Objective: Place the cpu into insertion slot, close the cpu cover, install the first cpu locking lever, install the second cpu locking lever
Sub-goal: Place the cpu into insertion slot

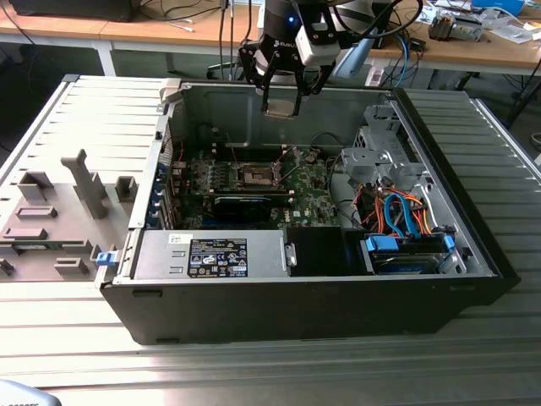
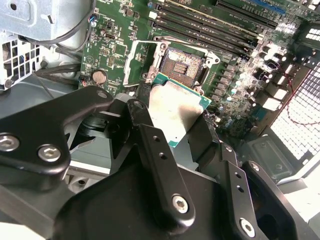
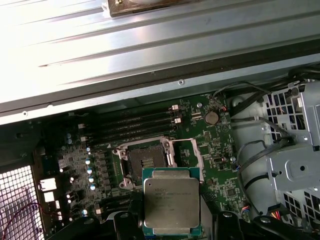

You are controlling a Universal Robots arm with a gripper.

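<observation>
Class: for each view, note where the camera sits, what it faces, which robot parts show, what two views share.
Exterior view: off the arm, looking into the computer case; gripper shows.
First wrist view: on the arm, facing the insertion slot; gripper edge shows.
Second wrist view: on the arm, facing that slot; fingers show.
Both wrist views share the cpu.

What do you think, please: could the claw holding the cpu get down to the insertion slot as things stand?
Probably yes: the claw holds the cpu above the open case, the insertion slot lies bare with its cpu cover swung aside, and nothing shows between them.
</observation>
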